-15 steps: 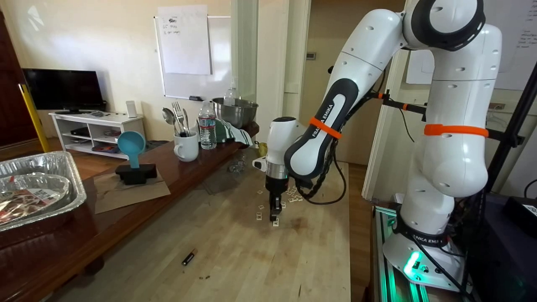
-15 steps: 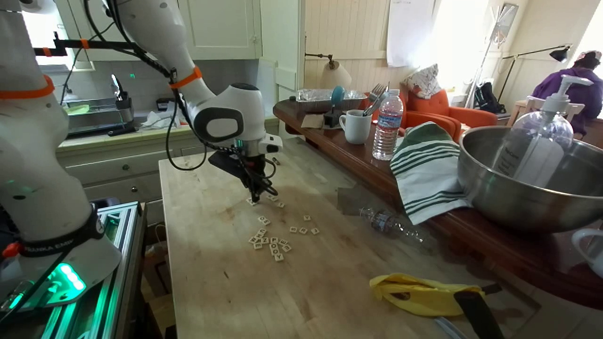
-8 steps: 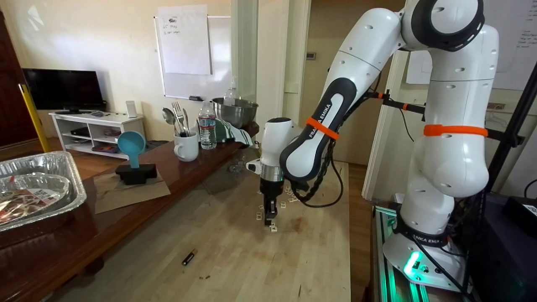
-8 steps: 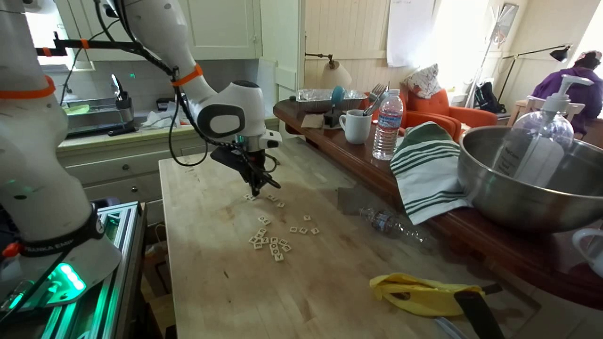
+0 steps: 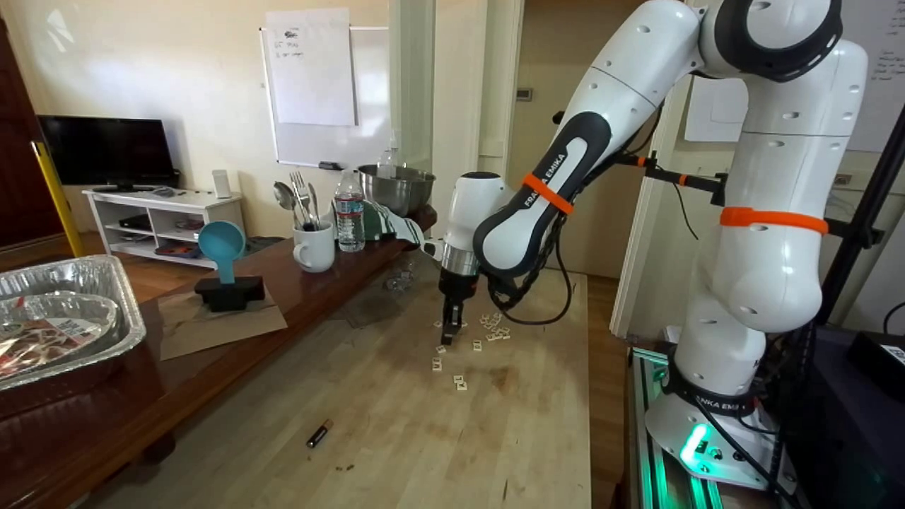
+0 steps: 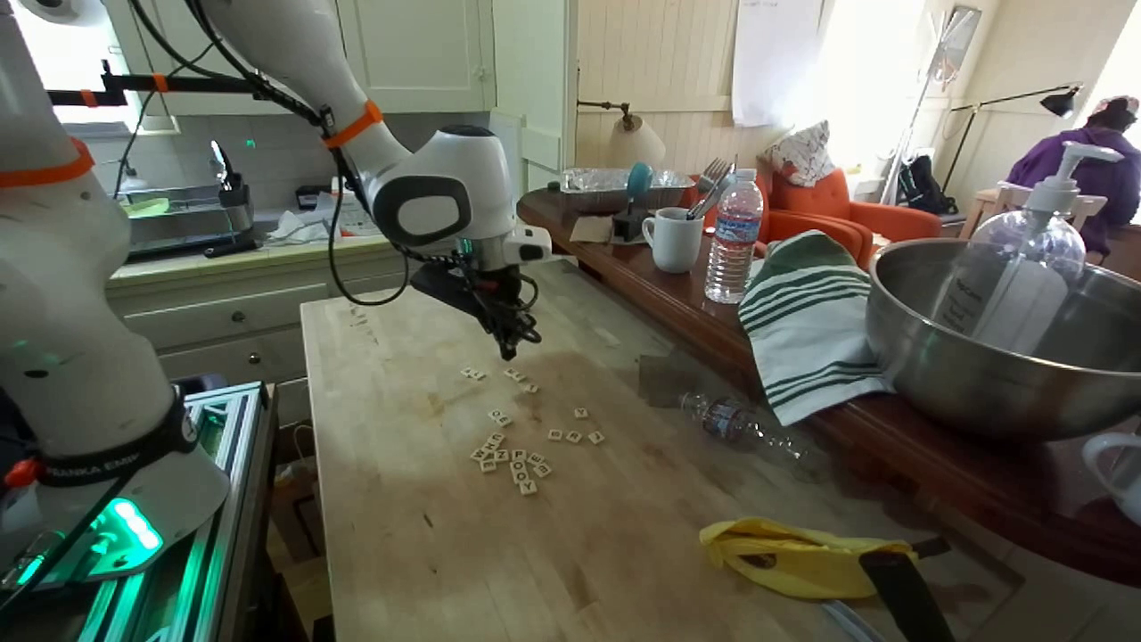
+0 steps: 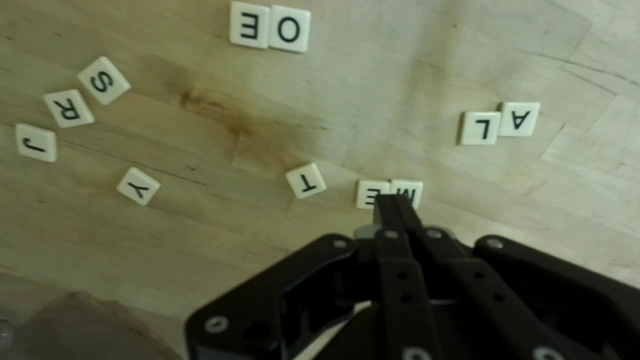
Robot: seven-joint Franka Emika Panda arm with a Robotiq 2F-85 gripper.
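Note:
My gripper (image 7: pixel 397 197) is shut, its two black fingertips pressed together with nothing between them. In the wrist view the tips overlap a white E tile (image 7: pixel 366 195) and an M tile (image 7: pixel 414 188), which lie side by side. A T tile (image 7: pixel 306 180) sits just left of them. Further right, an L tile (image 7: pixel 480 128) and an A tile (image 7: pixel 520 119) touch edge to edge. In both exterior views the gripper (image 5: pixel 447 342) hangs above the wooden table, tilted, apart from the tiles. An O tile (image 7: pixel 289 29) has another E tile against it.
Several more tiles (image 6: pixel 520 473) cluster on the table. A battery (image 5: pixel 319 433), a clear plastic bottle (image 6: pixel 731 421) and a yellow item (image 6: pixel 793 557) also lie there. Along the raised dark counter stand a mug with cutlery (image 5: pixel 314 247), a water bottle (image 6: pixel 734 236) and a steel bowl (image 6: pixel 909 330).
The gripper, low at the L and A tiles before, pushed them slightly, then rose and moved away toward the M and E tiles. It stayed shut throughout.

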